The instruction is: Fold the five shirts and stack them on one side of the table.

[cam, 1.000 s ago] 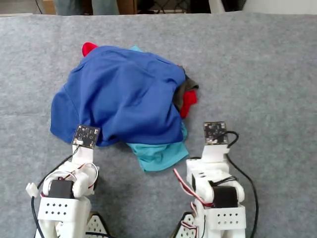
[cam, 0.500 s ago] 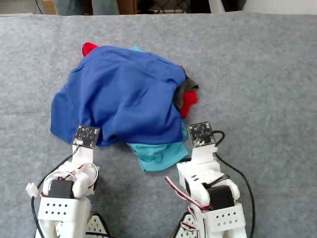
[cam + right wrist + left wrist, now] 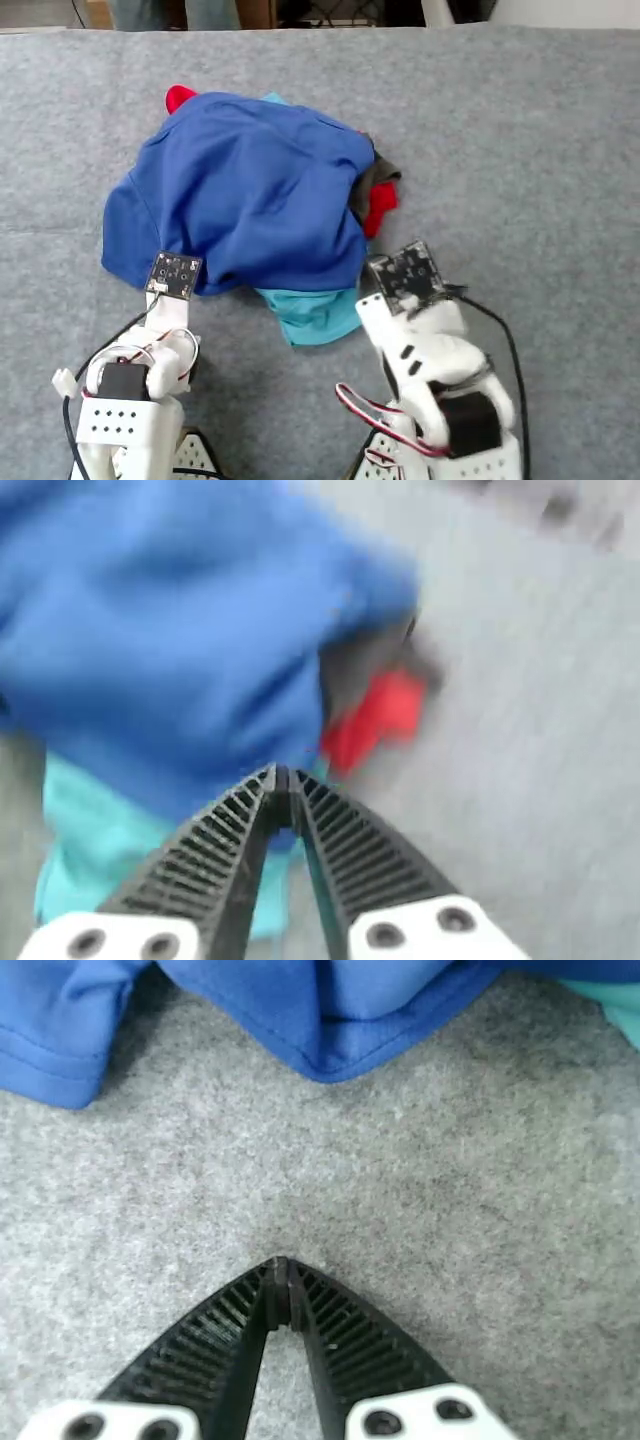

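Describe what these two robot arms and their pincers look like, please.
The left arm and right arm are white plastic shells around black motors, trailing black and red-and-white wires, each topped by a small black circuit board. The left gripper and right gripper have black, ribbed, tapering fingers on white mounts.

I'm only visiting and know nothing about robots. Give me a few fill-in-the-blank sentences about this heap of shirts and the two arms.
1. The top shirt of the pile is ____.
2. The lower shirt, poking out toward the arms, is ____.
3. The left tool and the right tool are both ____, holding nothing.
Missing words: blue; teal; shut.
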Robot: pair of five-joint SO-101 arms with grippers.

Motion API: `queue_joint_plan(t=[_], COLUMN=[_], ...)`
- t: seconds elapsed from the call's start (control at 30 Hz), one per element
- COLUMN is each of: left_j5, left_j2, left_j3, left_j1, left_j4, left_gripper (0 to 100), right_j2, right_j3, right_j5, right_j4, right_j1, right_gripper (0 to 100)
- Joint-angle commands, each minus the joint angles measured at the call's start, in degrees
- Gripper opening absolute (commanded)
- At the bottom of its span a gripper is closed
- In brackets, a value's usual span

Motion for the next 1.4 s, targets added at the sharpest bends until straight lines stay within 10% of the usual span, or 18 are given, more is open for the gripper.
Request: queue_joint_plan(t=[0.0,0.17,0.47,0.73,0.9,1.1,1.37], left_j5=[-0.4,-0.4,-0.4,-0.4,-0.4,-0.4,-0.4], left_j2=[-0.4,-0.4,-0.4,-0.4,-0.4,-0.4,-0.4], left_j3=[-0.3,-0.3,-0.3,-0.3,-0.3,-0.3,-0.3], left_j1=[-0.5,-0.5,-0.5,-0.5,-0.5,-0.5,-0.5], left_j4=[-0.8,-0.8,-0.8,-0.8,-0.8,-0.8,-0.8], left_gripper=[3,3,3,3,3,3,3], right_j2=[12.5,38.9,72.3,91.6,98.6,102.2,91.3], right_j3=[-15.4,-36.4,-56.7,-56.8,-56.6,-56.9,-61.8], right_j5=[1.6,1.0,-11.4,-11.4,-11.4,-10.3,-8.2], right_j4=[1.2,10.9,18.7,7.8,-4.6,-12.4,-3.6], right_j1=[1.7,0.5,-11.9,-22.7,-23.3,-20.3,-12.1], right_gripper=[1.6,5.7,47.2,51.2,43.5,0.5,1.4])
